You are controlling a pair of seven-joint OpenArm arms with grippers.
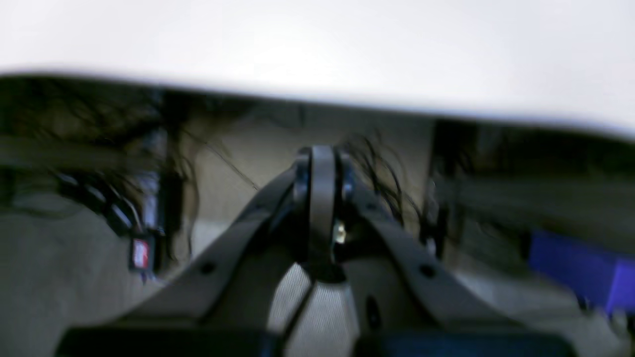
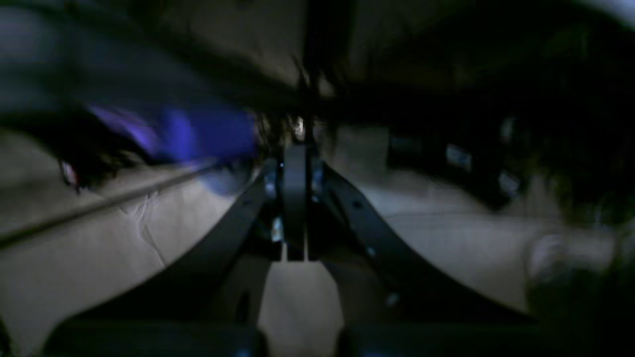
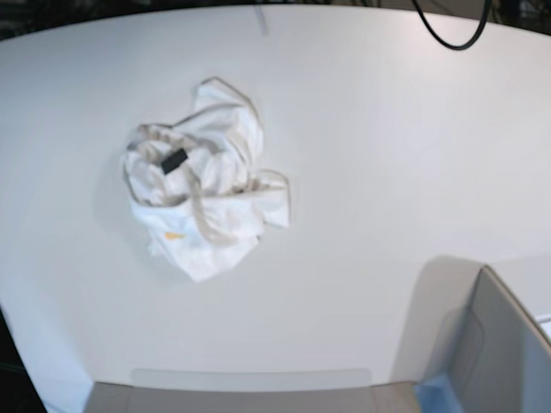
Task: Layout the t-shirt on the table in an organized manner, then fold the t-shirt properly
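We see no bin or box holding anything; the only box-like thing is the grey corner piece at the lower right of the base view, and we cannot tell what, if anything, is inside it.

The t-shirt lies crumpled in a heap on the table, left of centre in the base view, well apart from the grey corner piece. It is bunched with its hems and seams twisted over each other. A small black tag shows near the top of the heap and a small yellow-orange label shows lower down. A black cable loops down at the top edge of that view.

Neither arm appears in the base view, so we cannot place the shirt relative to them beyond saying they are not over it. In the left wrist view, the left gripper has its jaws pressed together with nothing between them, below the table's edge. In the blurred, dark right wrist view, the right gripper is likewise closed and empty. Neither wrist view shows the shirt.
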